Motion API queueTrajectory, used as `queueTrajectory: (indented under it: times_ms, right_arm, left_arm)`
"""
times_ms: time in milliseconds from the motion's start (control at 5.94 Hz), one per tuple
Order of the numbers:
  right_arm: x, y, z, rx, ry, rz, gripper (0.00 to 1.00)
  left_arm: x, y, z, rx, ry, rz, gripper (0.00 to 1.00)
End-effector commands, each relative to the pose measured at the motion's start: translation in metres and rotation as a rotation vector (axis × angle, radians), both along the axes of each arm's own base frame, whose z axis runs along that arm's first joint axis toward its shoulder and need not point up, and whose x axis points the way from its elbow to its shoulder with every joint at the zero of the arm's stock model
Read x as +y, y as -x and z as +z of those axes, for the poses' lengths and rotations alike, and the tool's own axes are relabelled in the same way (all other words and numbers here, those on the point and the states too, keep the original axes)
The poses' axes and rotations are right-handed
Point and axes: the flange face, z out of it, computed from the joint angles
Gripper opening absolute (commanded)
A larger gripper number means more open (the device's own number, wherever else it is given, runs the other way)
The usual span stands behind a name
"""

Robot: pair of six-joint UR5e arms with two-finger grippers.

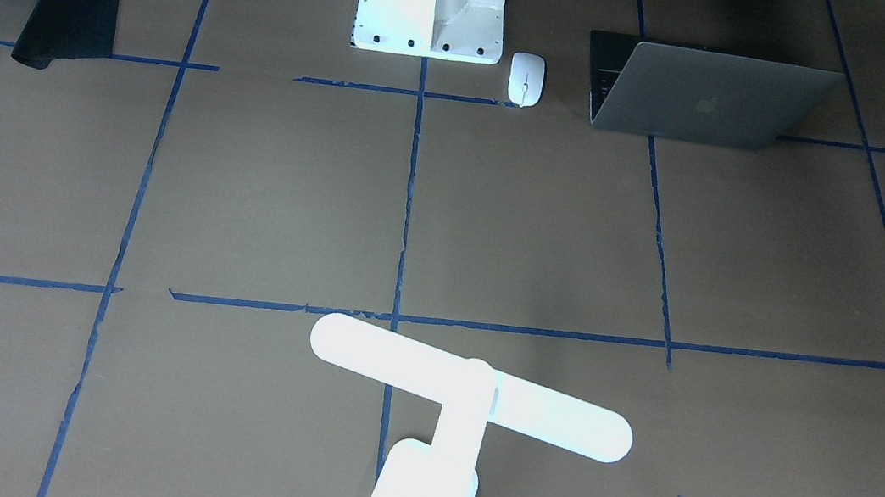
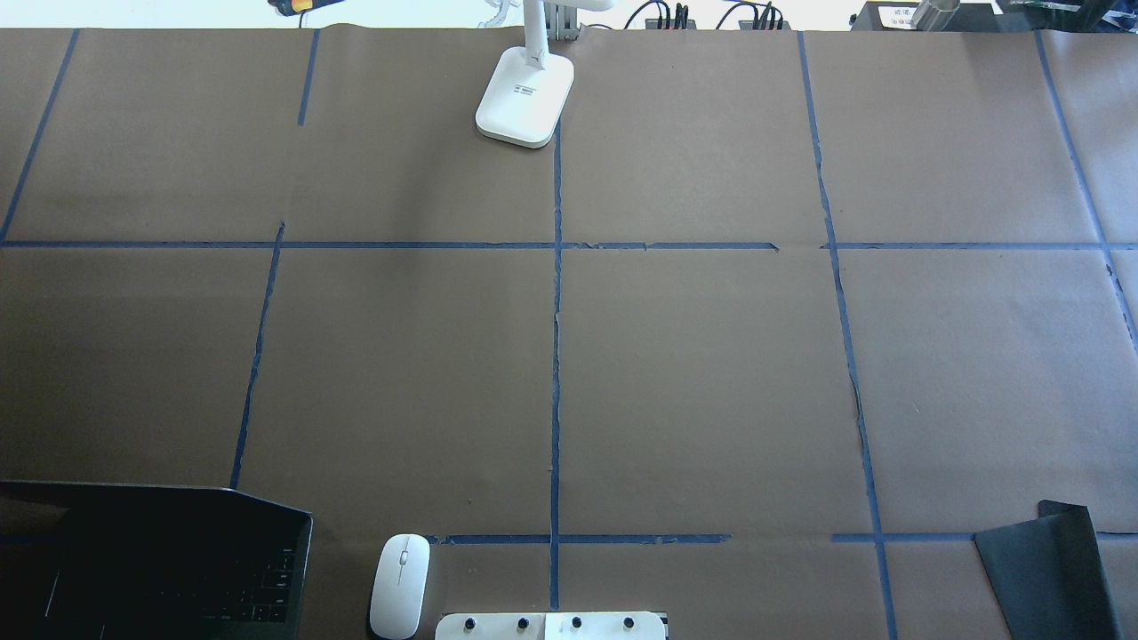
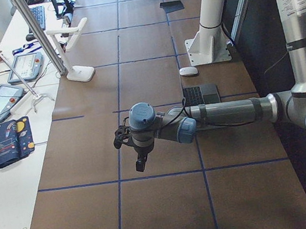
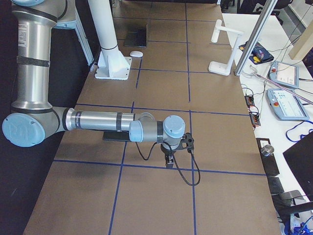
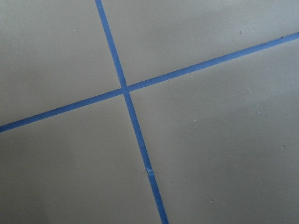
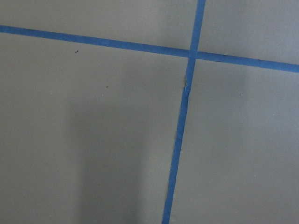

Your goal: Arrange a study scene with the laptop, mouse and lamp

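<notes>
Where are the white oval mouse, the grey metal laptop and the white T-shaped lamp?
white oval mouse (image 1: pixel 526 78): front-facing view, top centre.
grey metal laptop (image 1: pixel 710 100): front-facing view, lid back.
white T-shaped lamp (image 1: pixel 467 384): front-facing view, bar's middle.

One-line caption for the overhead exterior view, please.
Open laptop and white mouse at the near edge, lamp at the far edge, black mat at near right; no arm in view.
</notes>
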Motion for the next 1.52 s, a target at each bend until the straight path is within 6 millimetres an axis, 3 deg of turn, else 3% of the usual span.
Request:
queueTrajectory:
  times_ms: [0,168,337,505,842,1348]
  right_arm:
    - [0.002,0.000,-0.001,-0.001,-0.007,-0.001,1.00]
    - [0.003,0.000,-0.003,-0.003,-0.012,-0.001,1.00]
    - [0.018,-0.001,0.005,-0.002,-0.009,0.000,1.00]
    - [0.017,0.000,0.003,-0.005,-0.027,-0.001,1.00]
    - [0.017,0.002,0.002,-0.006,-0.039,-0.003,1.00]
    - [0.017,0.012,0.000,-0.030,-0.031,-0.017,1.00]
  left_arm:
    - [0.011,-0.011,-0.046,0.152,0.263,-0.115,1.00]
    - [0.024,-0.015,-0.073,0.187,0.356,-0.169,1.00]
    - [0.039,-0.036,-0.099,0.192,0.463,-0.225,1.00]
    - [0.052,-0.074,-0.137,0.190,0.548,-0.240,1.00]
    - [0.115,-0.113,-0.201,0.158,0.716,-0.313,0.96]
    - [0.149,-0.167,-0.246,0.081,0.950,-0.577,1.00]
